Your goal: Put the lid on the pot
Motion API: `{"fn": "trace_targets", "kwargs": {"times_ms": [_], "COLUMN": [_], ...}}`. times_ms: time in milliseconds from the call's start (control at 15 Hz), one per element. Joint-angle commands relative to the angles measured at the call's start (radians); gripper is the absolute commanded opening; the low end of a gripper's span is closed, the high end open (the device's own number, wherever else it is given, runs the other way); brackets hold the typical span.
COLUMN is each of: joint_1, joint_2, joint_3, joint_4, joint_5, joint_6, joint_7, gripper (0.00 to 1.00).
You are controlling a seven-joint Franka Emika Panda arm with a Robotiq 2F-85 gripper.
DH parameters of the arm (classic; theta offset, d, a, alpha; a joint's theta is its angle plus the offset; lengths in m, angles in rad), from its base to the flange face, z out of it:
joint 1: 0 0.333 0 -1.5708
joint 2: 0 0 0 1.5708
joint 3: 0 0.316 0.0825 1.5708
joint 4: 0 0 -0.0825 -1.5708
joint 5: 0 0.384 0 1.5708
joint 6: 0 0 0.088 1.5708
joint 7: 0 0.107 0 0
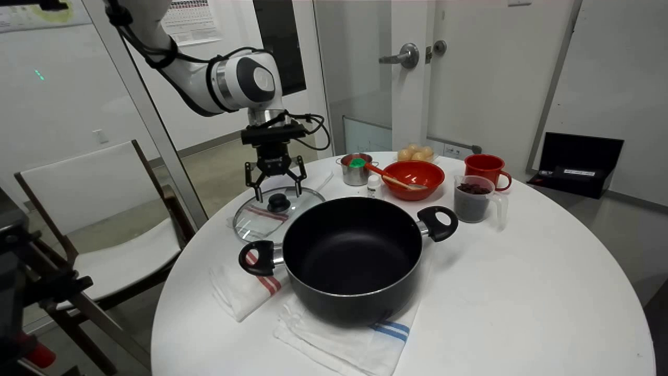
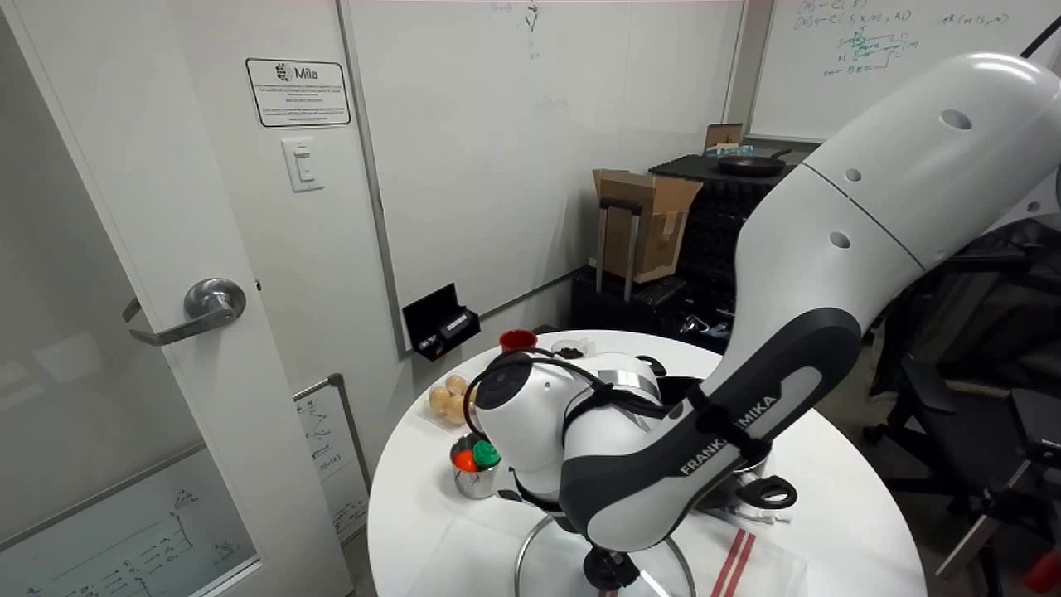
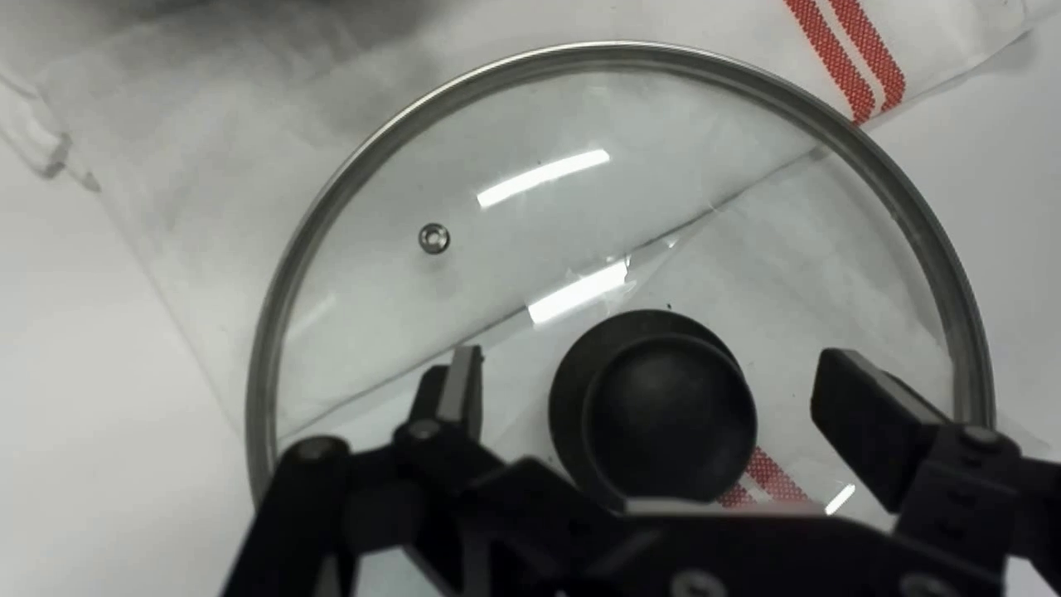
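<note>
The clear glass lid (image 1: 263,222) with a metal rim lies on a red-striped towel beside the pot in an exterior view. The lid also shows in the wrist view (image 3: 530,249), its round black knob (image 3: 663,406) between the fingers. My gripper (image 1: 279,195) is open, pointing down over the lid; in the wrist view (image 3: 648,373) gaps show between both fingers and the knob. The large black pot (image 1: 355,250) stands open, its dark interior visible, on a blue-striped towel. In an exterior view the arm hides most of the pot (image 2: 681,388) and part of the lid (image 2: 520,564).
Behind the pot stand a small metal pot (image 1: 356,175), a white bottle (image 1: 374,187), a red bowl (image 1: 412,190) with a spoon, and eggs (image 1: 416,153). A red mug (image 1: 482,168) and a measuring cup (image 1: 472,203) are beyond the pot's handle. A chair (image 1: 120,250) stands beside the table.
</note>
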Motion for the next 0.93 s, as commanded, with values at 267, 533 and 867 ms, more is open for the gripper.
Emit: {"fn": "trace_targets", "kwargs": {"times_ms": [267, 533, 867], "joint_1": [0.015, 0.016, 0.018], "joint_2": [0.081, 0.091, 0.085], "joint_3": [0.004, 0.006, 0.006], "joint_4": [0.123, 0.141, 0.162], "joint_5": [-0.001, 0.001, 0.004], "joint_6": [-0.071, -0.071, -0.089], "joint_7": [-0.034, -0.044, -0.047], "gripper": [1.0, 0.59, 0.3]}}
